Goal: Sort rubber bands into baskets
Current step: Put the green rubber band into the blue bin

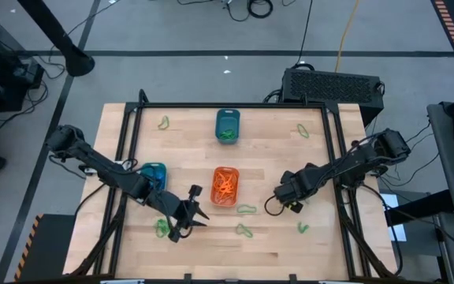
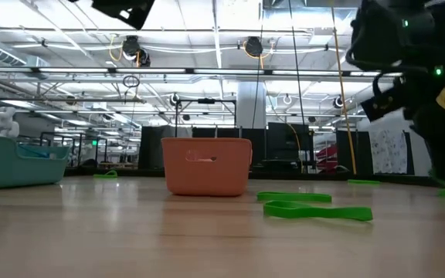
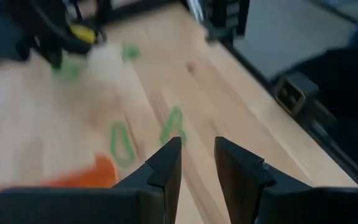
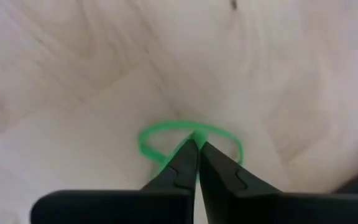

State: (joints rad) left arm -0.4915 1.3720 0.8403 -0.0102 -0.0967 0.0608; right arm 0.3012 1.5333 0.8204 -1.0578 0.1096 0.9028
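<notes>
High view: right pincer [image 1: 284, 199] low over the counter [image 1: 187, 260], just right of the orange basket [image 1: 225, 186], which holds orange bands. Dark teal basket [image 1: 227, 125] sits beyond the orange basket with green bands inside; turquoise basket [image 1: 154, 175] is to the orange basket's left. Left pincer [image 1: 193, 215] hangs near the orange basket's near-left corner, moving. Loose green bands [image 1: 246, 210] lie scattered around the orange basket.

Low view: orange basket mid-counter, two flat green bands [image 2: 315, 209] just right of it; a dark arm at the far right, its tips near the counter.

Left wrist view: left fingers [image 3: 166, 168] stand slightly apart, nothing between them; green bands [image 3: 122, 142] on the wood ahead.

Right wrist view: right fingers [image 4: 188, 163] pressed together on the rim of a green rubber band [image 4: 166, 132] that lies on the counter.

Step in hand, as I read it: grasp of one green band. Next move calls for lifting without it slipping, then carrying past the orange basket to the dark teal basket, where the greens are.
</notes>
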